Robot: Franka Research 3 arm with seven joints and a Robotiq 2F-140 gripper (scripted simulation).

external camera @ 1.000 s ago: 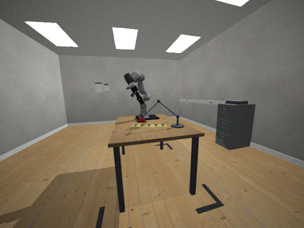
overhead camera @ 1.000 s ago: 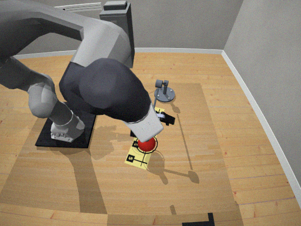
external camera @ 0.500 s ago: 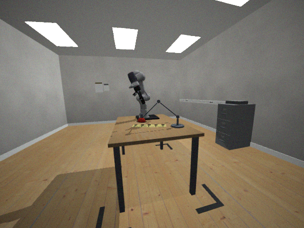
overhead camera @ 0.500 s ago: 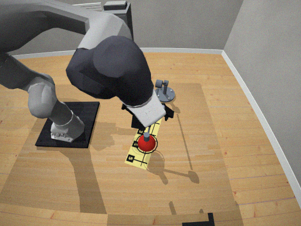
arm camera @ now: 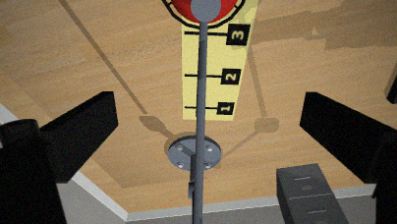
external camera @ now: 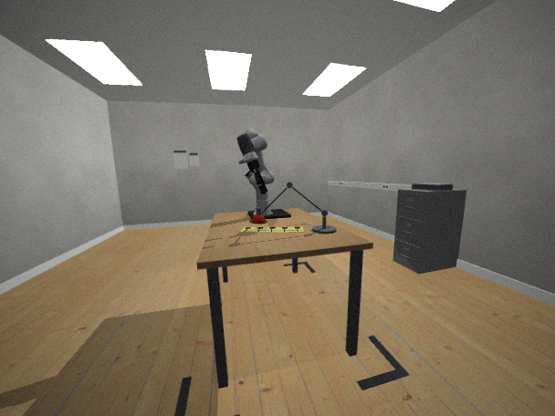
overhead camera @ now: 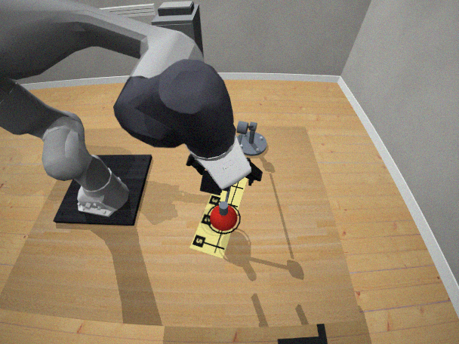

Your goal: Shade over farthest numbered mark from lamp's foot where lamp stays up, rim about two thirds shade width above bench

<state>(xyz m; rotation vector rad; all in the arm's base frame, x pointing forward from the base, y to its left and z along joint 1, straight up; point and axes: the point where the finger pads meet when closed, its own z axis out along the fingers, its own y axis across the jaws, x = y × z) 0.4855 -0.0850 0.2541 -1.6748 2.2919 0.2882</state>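
Note:
The lamp's red shade [overhead camera: 223, 220] [external camera: 258, 219] [arm camera: 178, 9] hangs low over the yellow numbered strip [overhead camera: 211, 247] [external camera: 274, 229] [arm camera: 216, 54], about at mark 4, past mark 3 [arm camera: 238, 35]. The lamp's round grey foot [overhead camera: 252, 144] [external camera: 324, 229] [arm camera: 195, 153] stands beyond mark 1 [arm camera: 224, 108]. Its thin arm [arm camera: 200, 98] rises to an elbow [external camera: 288, 185] and comes down to the shade. My gripper [overhead camera: 226, 180] [external camera: 261, 187] [arm camera: 209, 109] is open and empty. It is above the strip between shade and foot, its fingers standing wide on either side of the lamp's arm without touching it.
The wooden bench [overhead camera: 321, 226] [external camera: 274, 251] carries the robot's black base plate [overhead camera: 124, 177]. A grey filing cabinet [external camera: 429, 228] [arm camera: 305, 196] stands by the wall, away from the bench. My own arm hides marks 1 and 2 in the top view.

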